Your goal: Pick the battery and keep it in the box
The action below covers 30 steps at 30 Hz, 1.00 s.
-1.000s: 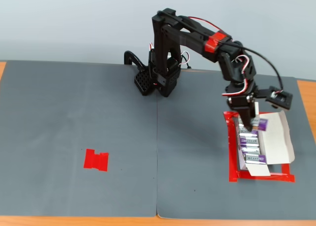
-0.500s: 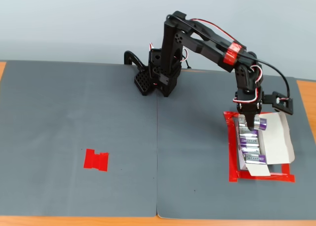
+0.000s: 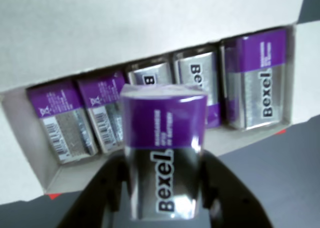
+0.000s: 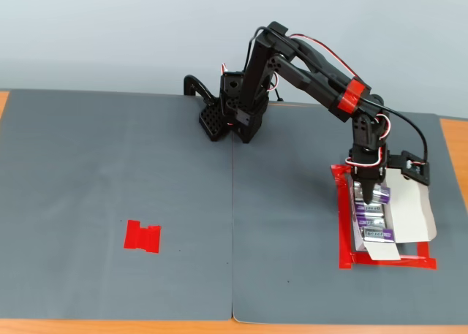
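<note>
In the wrist view my gripper (image 3: pixel 165 193) is shut on the battery (image 3: pixel 164 148). The battery is purple at its top and silver below, with dark "Bexel" lettering. Black fingers (image 3: pixel 102 190) press on both of its sides. It hangs just above the front of the open white box (image 3: pixel 100 33), where several like batteries (image 3: pixel 252 81) lie side by side. In the fixed view the gripper (image 4: pixel 370 191) hovers over the box (image 4: pixel 414 202) at the right, with the battery (image 4: pixel 374 196) in it.
A red tape outline (image 4: pixel 342 224) frames the box on the grey mat (image 4: pixel 110 173). A flat red tape patch (image 4: pixel 142 237) lies at the left. The arm's base (image 4: pixel 228 116) stands at the mat's back middle. Wooden table edges show at the sides.
</note>
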Available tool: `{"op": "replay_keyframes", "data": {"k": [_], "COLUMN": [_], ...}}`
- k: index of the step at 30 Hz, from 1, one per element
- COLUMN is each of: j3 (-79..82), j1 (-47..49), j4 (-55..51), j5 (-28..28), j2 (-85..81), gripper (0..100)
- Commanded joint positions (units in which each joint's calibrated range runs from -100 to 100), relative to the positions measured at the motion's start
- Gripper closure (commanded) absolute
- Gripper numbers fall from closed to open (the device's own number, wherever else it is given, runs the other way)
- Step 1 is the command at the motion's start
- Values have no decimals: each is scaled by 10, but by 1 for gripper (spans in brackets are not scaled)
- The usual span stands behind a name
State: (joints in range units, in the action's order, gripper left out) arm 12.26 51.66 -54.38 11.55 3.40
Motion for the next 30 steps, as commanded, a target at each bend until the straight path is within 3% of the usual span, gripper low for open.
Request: {"op": "replay_keyframes", "data": {"k": [1, 23, 30], "j3": [-38, -38, -38], "j1": [0, -4, -4], "j4": [25, 41, 40], "j5": [-2, -2, -20], "j2": [-8, 28, 28], "gripper": [95, 94, 78]}}
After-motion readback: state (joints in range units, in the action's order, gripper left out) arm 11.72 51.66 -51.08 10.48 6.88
